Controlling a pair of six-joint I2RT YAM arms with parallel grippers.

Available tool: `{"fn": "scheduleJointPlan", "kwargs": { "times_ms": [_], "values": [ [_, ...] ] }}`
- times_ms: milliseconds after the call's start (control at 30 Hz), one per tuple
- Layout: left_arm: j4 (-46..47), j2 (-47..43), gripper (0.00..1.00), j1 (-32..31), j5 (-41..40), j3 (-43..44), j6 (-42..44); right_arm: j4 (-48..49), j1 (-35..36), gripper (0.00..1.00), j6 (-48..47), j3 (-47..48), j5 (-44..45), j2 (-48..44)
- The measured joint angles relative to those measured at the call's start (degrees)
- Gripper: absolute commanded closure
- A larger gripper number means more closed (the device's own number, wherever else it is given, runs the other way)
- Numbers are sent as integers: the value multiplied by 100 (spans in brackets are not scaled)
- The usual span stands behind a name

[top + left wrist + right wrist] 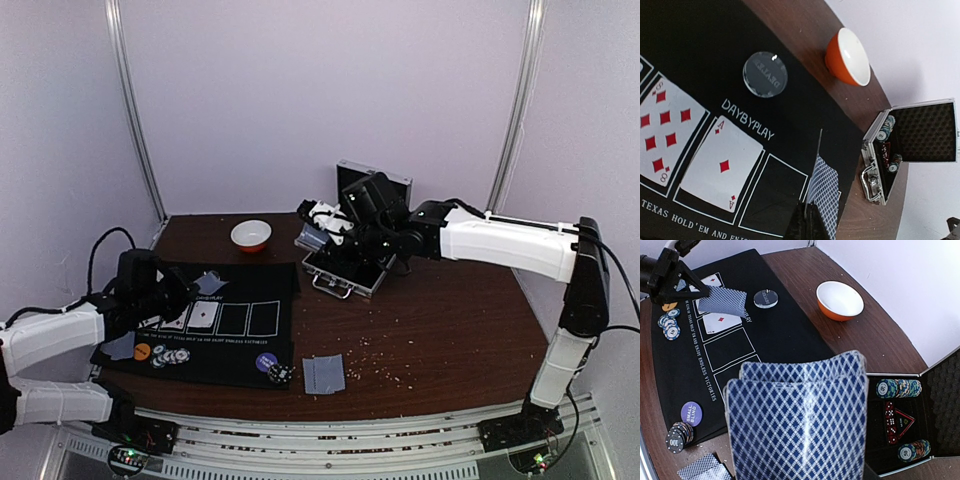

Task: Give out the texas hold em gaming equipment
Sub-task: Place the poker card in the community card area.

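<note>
Blue-backed card (824, 192), pinched by the left tool (809, 220), belongs flat in the box (771, 195) beside the ace (722, 165); right tool (322, 228) clamps the deck (797, 420).

- black rectangular felt mat (240, 340) on the brown wooden table's (440, 340) left half;
- round white ceramic bowl (251, 234) at the mat's 12 o'clock;
- open aluminium case (345, 270) at 2 o'clock, striped round chip stacks (899, 388) inside;
- blue-backed paper card pile (323, 373) at 5 o'clock.

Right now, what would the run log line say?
left fingers: shut on card over mat | right fingers: shut on card stack near open case | mat: eight, ace face up
</note>
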Motion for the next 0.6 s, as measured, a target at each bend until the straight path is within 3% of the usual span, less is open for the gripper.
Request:
{"fn": "scheduleJointPlan", "kwargs": {
  "times_ms": [333,467,600],
  "values": [
    [-133,1425,100,-686,-758,120,-1224,-4,0,57,2,-81,0,-96],
    [-323,1655,86,-907,-857,175,-1569,-2,0,57,0,-105,0,-188],
    [-474,1770,81,-1021,-850,260,-1694,0,0,57,0,-105,2,-223]
  ]
}}
